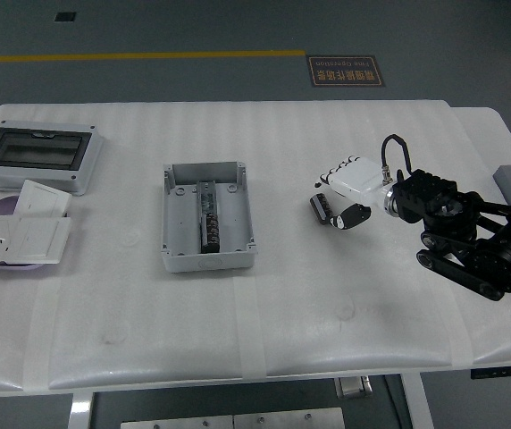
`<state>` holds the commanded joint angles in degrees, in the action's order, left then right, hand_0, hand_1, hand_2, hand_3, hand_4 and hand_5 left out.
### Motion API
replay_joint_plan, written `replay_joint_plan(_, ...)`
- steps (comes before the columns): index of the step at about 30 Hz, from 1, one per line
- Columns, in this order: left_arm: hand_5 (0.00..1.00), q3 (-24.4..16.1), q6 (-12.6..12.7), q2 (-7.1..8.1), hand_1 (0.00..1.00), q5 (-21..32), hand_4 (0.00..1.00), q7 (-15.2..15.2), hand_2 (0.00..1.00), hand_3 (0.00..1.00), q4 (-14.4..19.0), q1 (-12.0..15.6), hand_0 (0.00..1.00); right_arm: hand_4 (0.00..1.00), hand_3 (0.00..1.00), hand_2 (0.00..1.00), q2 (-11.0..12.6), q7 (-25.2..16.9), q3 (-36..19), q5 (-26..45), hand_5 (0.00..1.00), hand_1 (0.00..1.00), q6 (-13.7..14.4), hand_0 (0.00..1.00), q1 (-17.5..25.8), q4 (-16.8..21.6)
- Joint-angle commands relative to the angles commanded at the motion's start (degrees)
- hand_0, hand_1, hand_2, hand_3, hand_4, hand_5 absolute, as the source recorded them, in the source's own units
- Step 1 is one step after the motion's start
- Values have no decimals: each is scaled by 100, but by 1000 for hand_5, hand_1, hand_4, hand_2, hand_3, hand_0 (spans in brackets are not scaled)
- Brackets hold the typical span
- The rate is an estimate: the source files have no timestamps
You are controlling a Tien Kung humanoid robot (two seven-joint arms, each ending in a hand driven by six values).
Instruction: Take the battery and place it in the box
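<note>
The right robot hand (345, 192), white-backed with dark fingers, reaches in from the bench's (282, 340) right edge, its fingers and thumb still open beside the small dark block-shaped battery (322, 209). The battery lies mid-bench, right of centre, long axis running roughly near-to-far. The open grey plastic box (207, 215) sits well apart toward the left edge, nothing between them.

matt grey plastic box (208, 219), ribbed white foam table cover (273, 134), glossy white robot hand (349, 188)
</note>
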<state>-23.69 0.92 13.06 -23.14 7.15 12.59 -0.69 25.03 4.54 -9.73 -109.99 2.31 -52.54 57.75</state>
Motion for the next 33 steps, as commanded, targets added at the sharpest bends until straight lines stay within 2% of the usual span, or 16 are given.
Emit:
replay_joint_plan(13, 344, -6, -6, 8, 660, -16, 648, -5, 619, 650, 0, -21, 650, 616, 922, 916, -53, -80, -125, -32, 289, 878, -187, 928, 83, -39)
replay_joint_plan(33, 351, -12, 0, 3, 660, -16, 648, -25, 619, 652, 2, -43, 650, 631, 931, 916, -124, -26, -94, 255, 293, 883, -69, 934, 165, -104)
